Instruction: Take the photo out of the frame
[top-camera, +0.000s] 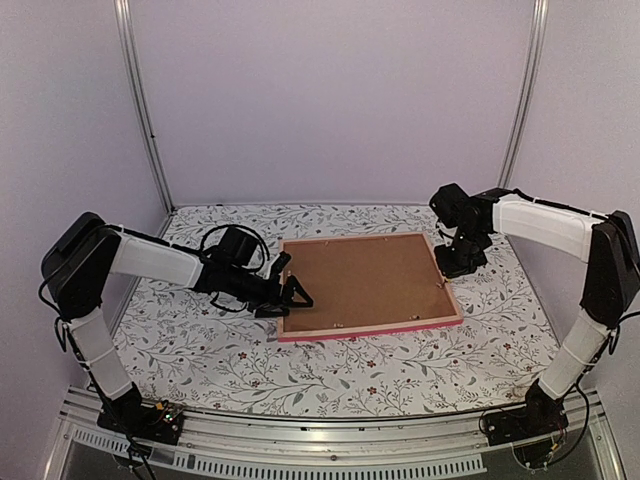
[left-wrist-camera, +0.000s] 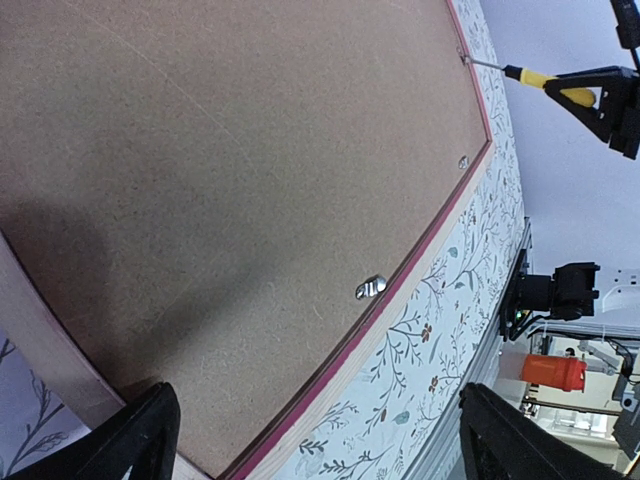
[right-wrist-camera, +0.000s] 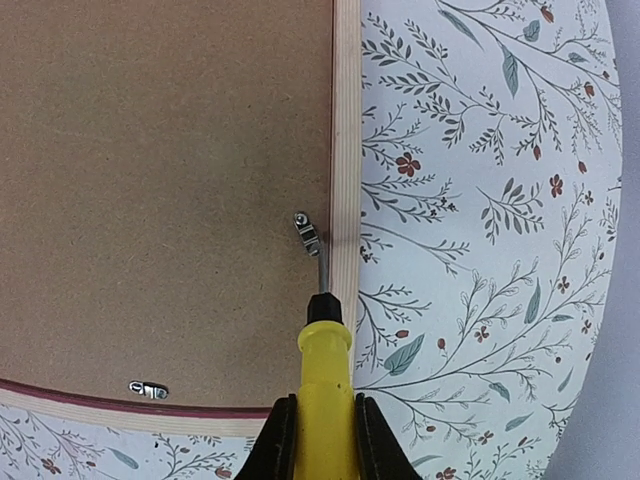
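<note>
The frame (top-camera: 372, 327) lies face down on the table, its pink edge toward me and a brown backing board (top-camera: 360, 278) filling its back. The photo is hidden under the board. My right gripper (right-wrist-camera: 322, 440) is shut on a yellow-handled screwdriver (right-wrist-camera: 325, 365). The screwdriver's metal tip touches a small metal clip (right-wrist-camera: 306, 233) by the frame's right rail (right-wrist-camera: 346, 120). My left gripper (left-wrist-camera: 320, 430) is open, its fingers (left-wrist-camera: 145, 435) spread over the frame's front left corner (top-camera: 284, 330) with nothing between them.
More metal clips (left-wrist-camera: 370, 288) (right-wrist-camera: 148, 389) sit along the frame's front rail. A floral tablecloth (top-camera: 200, 340) covers the table around the frame. White walls stand at the back and both sides. The metal table rail (top-camera: 330, 440) runs along the near edge.
</note>
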